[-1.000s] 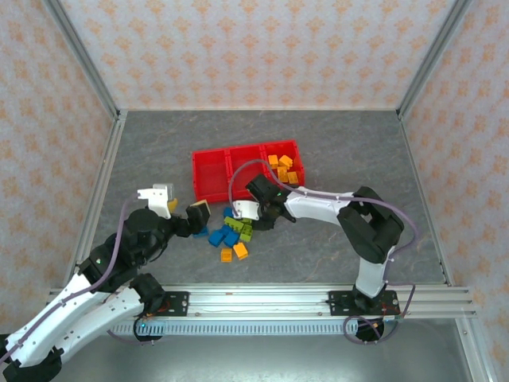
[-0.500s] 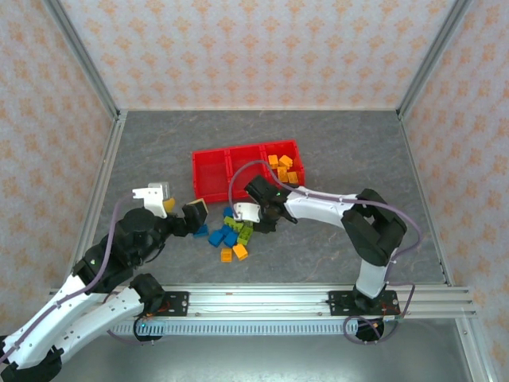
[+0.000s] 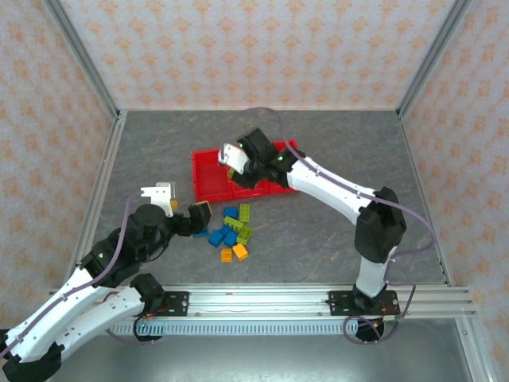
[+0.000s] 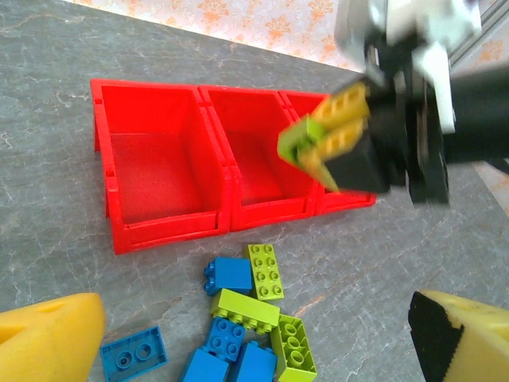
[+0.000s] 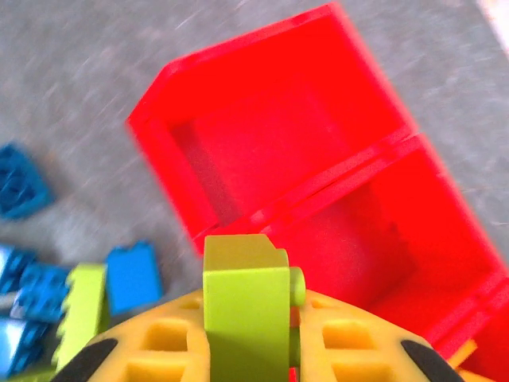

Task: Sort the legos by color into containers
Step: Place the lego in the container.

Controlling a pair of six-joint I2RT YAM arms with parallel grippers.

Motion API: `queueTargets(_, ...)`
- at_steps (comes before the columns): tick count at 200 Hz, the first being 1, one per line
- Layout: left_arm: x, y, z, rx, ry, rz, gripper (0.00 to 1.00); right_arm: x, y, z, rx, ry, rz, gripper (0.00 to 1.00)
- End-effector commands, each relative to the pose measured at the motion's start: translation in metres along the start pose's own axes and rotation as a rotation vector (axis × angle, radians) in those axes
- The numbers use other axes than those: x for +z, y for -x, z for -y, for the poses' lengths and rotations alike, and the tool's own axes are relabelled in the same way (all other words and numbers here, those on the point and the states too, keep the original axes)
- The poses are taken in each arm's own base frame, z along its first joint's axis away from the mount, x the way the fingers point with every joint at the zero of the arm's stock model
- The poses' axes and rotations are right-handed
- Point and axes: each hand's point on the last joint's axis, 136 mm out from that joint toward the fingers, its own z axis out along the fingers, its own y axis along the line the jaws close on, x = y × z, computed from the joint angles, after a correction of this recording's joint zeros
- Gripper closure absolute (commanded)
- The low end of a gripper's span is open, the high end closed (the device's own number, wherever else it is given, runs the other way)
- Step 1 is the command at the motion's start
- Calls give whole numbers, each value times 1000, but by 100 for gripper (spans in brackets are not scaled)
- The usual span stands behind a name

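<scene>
A lime-green plastic brick (image 5: 245, 310) is gripped by the right gripper (image 4: 334, 126) above the low red plastic tray (image 3: 208, 181), whose left and middle compartments are seen empty. The left gripper (image 3: 180, 205) is held spread, empty. A pile of blue, green and orange bricks (image 3: 231, 235) is left unsorted on the grey table (image 3: 334, 239).

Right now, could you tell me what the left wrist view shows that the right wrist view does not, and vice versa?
Left wrist view: the right gripper seen from outside by the red tray, the tray's front walls, and the left gripper open over the loose pile. Right wrist view: a close look past the right gripper's own fingers into two empty compartments. Both: the lime green brick clamped in the right gripper, the tray, and loose blue bricks and lime bricks on the table.
</scene>
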Motion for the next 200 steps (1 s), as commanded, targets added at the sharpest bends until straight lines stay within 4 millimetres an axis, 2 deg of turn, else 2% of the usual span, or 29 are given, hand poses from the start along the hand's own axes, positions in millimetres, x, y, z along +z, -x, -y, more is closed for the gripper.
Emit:
queueTargets(1,-6,1,-2,-18,8,-4,1,28,-10,21,197,-56,-64,100)
queueTargets(12,-7,0,-2,-26,2,-4,1,39,-9,31,252,-95,-72,100)
queueTargets(26,-8,-1,-3,-30,3,-3,1,50,-7,46,354,-125,-78,95)
queueTargets(46,-5,-5,-7,-25,24,-12,1,66,-12,69,504,-157,-98,95)
queueTargets(75,-1,-8,-8,-18,42,-32,1,81,-26,79,573,-180,-116,94)
queueTargets(82,0,-8,-8,-17,44,-34,1,83,-28,80,582,-190,-122,88)
queueTargets(97,1,-9,-7,-14,42,-41,1,82,-30,82,601,-203,-126,66)
queueTargets(116,4,-12,-4,0,25,-54,1,75,-31,83,629,-214,-132,51)
queueTargets(140,9,-17,1,19,8,-86,1,59,-26,87,669,-240,-119,42)
queueTargets(161,16,-26,5,40,0,-134,1,42,-20,89,704,-253,-98,38)
queueTargets(184,31,-50,16,89,-35,-264,1,17,-17,95,781,-298,-56,36)
queueTargets(200,44,-68,18,114,-25,-358,1,-9,-14,98,840,-339,-3,32)
